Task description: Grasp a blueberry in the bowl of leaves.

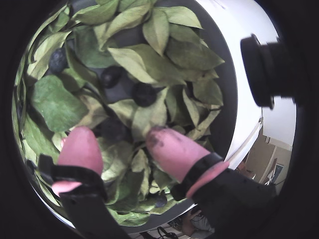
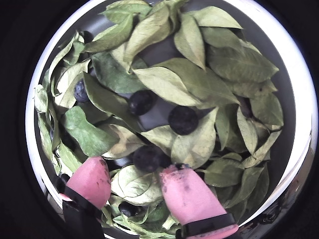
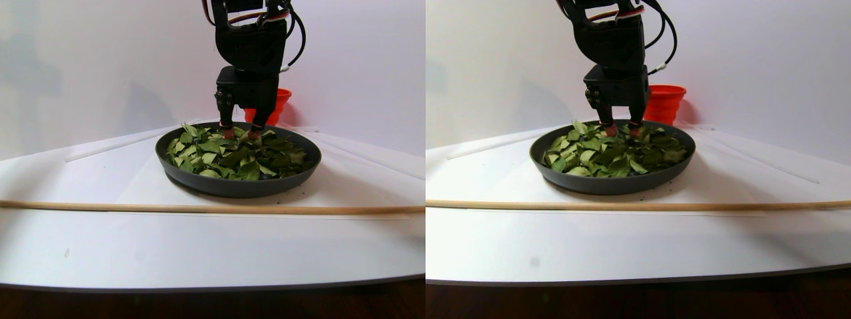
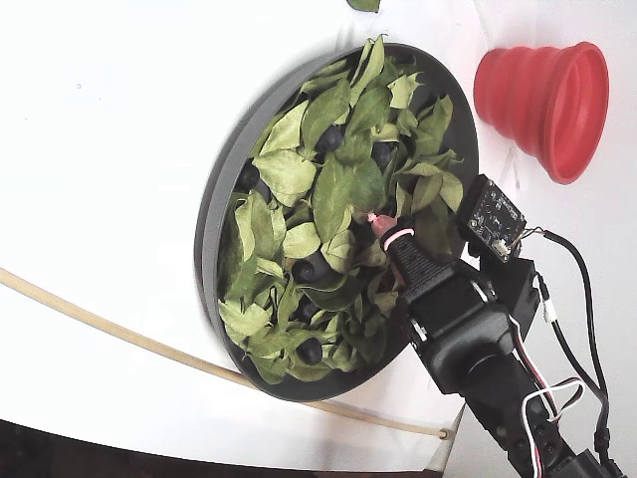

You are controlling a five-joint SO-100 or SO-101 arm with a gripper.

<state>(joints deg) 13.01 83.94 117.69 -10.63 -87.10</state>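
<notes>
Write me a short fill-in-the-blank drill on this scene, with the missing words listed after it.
1. The hand has fingertips coloured ____.
2. The bowl is filled with green ____ and a few dark blueberries.
3. In the fixed view, the cup beside the bowl is ____ in colour.
4. In both wrist views, a blueberry lies just beyond the ____ hand, not held.

Missing words: pink; leaves; red; open

We see a black plastic arm [image 4: 468, 334] with pink rubbery fingertip pads [image 2: 187, 195], a small circuit board [image 4: 493, 219], and black, red and white cables [image 4: 557, 383].
</notes>
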